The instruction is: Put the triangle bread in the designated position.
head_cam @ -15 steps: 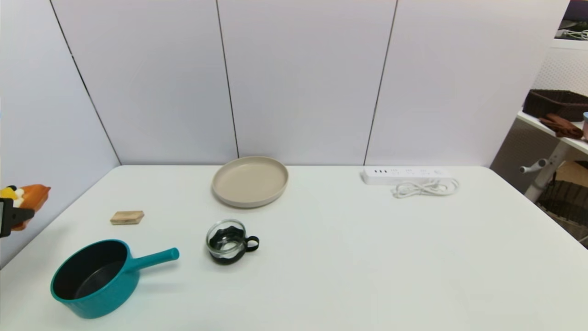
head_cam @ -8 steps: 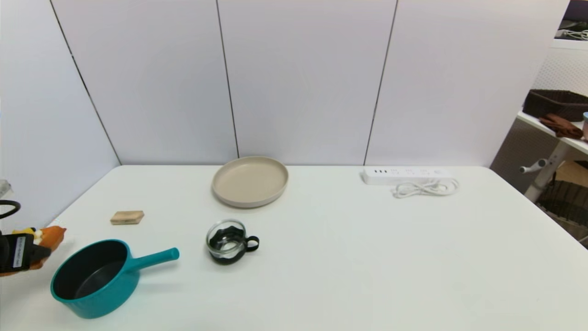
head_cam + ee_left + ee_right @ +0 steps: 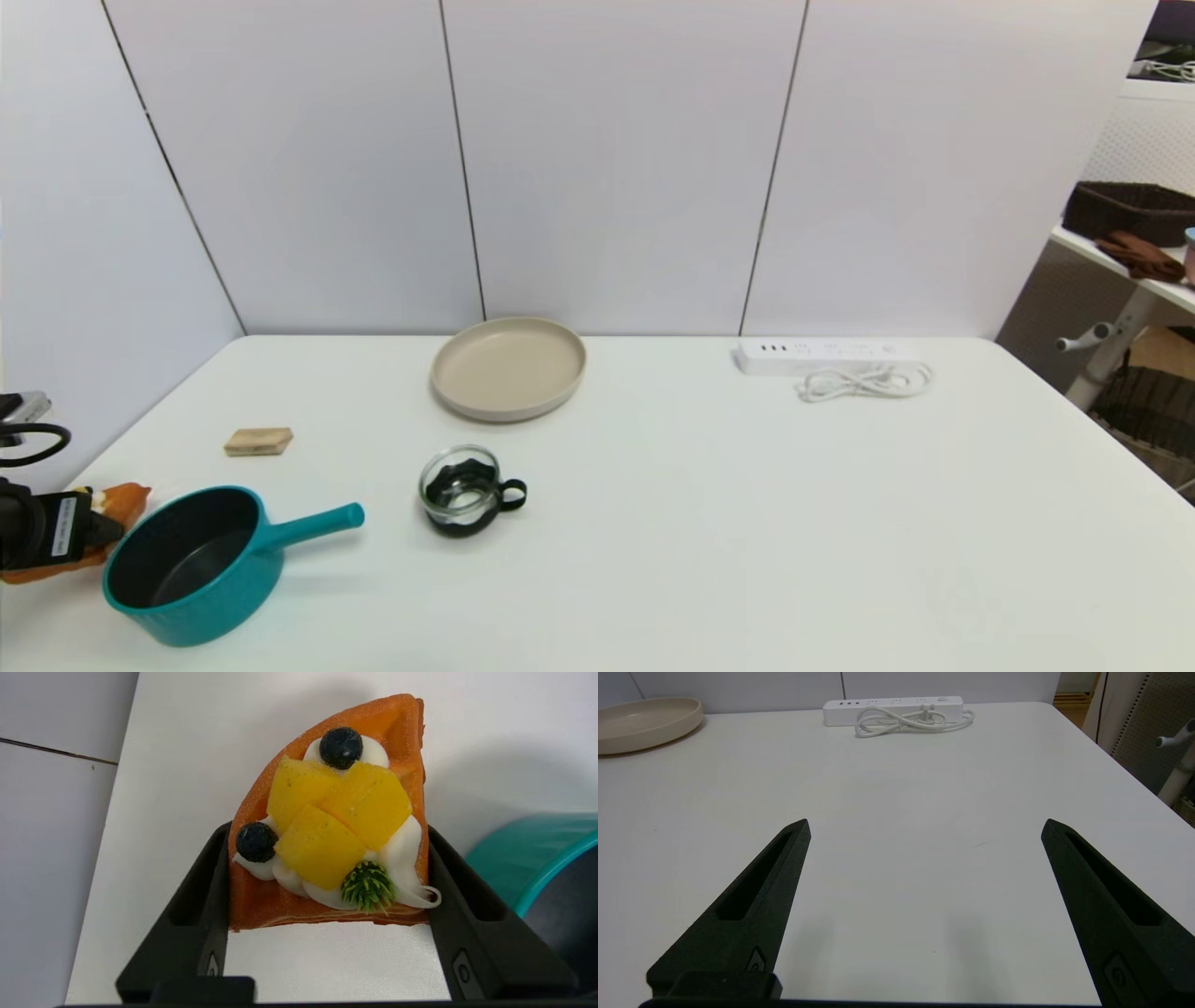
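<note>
Triangle bread (image 3: 327,826), orange-brown waffle wedge with white cream, yellow fruit, black berries and a green sprig, clamped between the two fingers of the left gripper (image 3: 327,905); pointed end jutting beyond the fingertips. Held at the table's (image 3: 747,523) left edge, just beside the teal saucepan (image 3: 191,565). Past the saucepan: a small wooden block (image 3: 259,441), a glass cup (image 3: 464,491), a beige plate (image 3: 508,367). Right gripper (image 3: 924,826) spread wide over bare tabletop, gripping nothing; power strip (image 3: 892,707) far beyond its tips.
</note>
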